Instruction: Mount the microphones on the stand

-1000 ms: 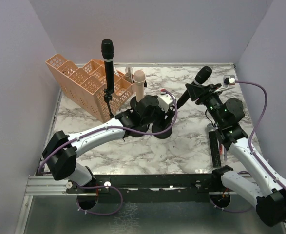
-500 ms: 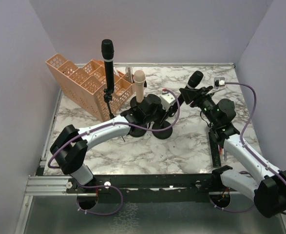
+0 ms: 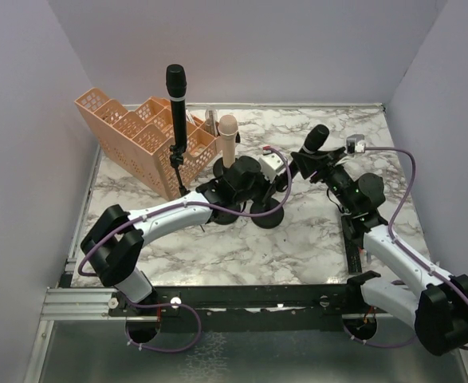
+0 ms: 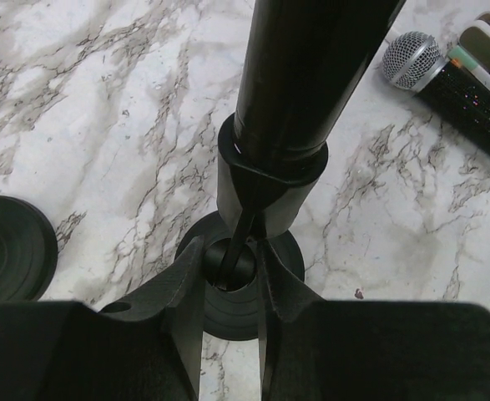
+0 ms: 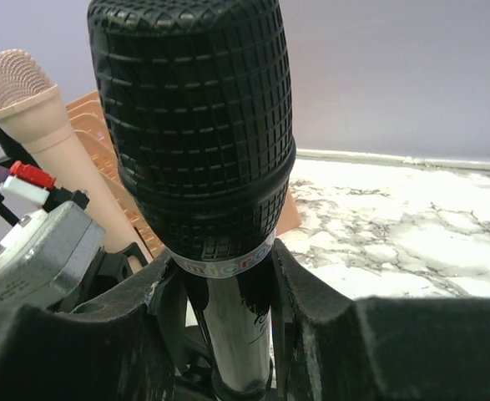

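Marble-patterned surface (image 3: 178,239) spreads under both my arms, and a peach lattice basket (image 3: 130,132) sits at its far left corner. Just in front of the basket a taller stand (image 3: 175,163) carries a second black microphone (image 3: 176,92) upright, high above everything else. Near the middle of the surface is the stand (image 4: 261,184) I am working on, with a thin stem rising from a round foot to a black clip. My right hand (image 5: 228,280) is clenched on the black microphone (image 5: 199,125), one finger on each side of the barrel just under its ribbed head. The microphone leans toward my right side, and its lower barrel sits in that clip. My left hand (image 4: 230,259) is low on the same stand, its two fingers close on either side of the stem above the foot. I cannot tell whether they press the stem or only flank it. The pink microphone (image 3: 228,136) stands upright just behind my left wrist, between the basket and the black one. A spare round base (image 4: 11,246) lies flat to the left of the stand's foot. The silver-headed microphone (image 4: 411,60) lies flat on the surface well apart from the stand, unclipped.
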Robot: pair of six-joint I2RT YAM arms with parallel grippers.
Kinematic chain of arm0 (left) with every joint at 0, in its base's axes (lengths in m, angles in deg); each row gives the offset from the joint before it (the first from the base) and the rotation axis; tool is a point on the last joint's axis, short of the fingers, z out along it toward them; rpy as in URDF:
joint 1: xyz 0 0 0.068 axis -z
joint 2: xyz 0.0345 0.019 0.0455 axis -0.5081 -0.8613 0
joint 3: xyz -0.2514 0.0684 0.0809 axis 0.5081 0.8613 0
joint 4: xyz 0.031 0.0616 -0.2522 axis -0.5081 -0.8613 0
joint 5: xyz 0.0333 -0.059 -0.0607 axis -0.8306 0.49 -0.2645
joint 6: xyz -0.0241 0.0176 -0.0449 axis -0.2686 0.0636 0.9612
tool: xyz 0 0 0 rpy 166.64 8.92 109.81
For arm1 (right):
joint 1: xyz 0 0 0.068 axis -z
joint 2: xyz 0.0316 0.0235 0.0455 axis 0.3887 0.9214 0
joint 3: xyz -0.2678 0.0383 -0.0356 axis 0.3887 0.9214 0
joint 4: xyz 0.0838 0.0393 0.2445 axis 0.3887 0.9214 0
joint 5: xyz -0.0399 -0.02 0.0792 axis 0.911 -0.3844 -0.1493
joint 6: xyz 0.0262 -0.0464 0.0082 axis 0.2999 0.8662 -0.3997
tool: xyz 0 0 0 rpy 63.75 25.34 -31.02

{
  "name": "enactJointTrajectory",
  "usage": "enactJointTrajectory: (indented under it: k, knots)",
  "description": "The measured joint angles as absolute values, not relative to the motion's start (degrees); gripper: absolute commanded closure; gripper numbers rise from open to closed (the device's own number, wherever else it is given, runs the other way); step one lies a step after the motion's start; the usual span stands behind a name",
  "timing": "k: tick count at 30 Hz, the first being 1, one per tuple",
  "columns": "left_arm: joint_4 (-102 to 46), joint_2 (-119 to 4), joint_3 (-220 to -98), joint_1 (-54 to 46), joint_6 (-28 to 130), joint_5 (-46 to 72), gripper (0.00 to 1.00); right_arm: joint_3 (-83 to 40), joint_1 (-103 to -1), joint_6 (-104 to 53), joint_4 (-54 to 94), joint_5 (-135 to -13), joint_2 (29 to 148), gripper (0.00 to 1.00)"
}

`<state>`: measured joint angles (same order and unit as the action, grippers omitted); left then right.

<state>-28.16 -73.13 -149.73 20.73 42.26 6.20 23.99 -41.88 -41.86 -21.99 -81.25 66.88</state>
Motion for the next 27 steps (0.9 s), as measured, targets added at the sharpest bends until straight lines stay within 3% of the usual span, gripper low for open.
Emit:
enactJointTrajectory:
  k: [10, 20, 27]
  knots:
    - [-21.34, -72.06, -145.47, 20.51, 42.2, 6.84, 1.0, 26.89, -41.7, -41.53, -26.32, -81.27, 67.34, 0.99]
    - [-20.75, -72.06, -145.2, 20.38, 42.2, 7.08, 1.0, 15.92, -41.11, -43.98, -12.57, -82.1, 74.25, 0.99]
    - [-20.81, -72.06, -145.2, 20.55, 42.48, 7.06, 1.0, 19.72, -40.13, -46.82, -15.34, -82.45, 71.85, 0.99]
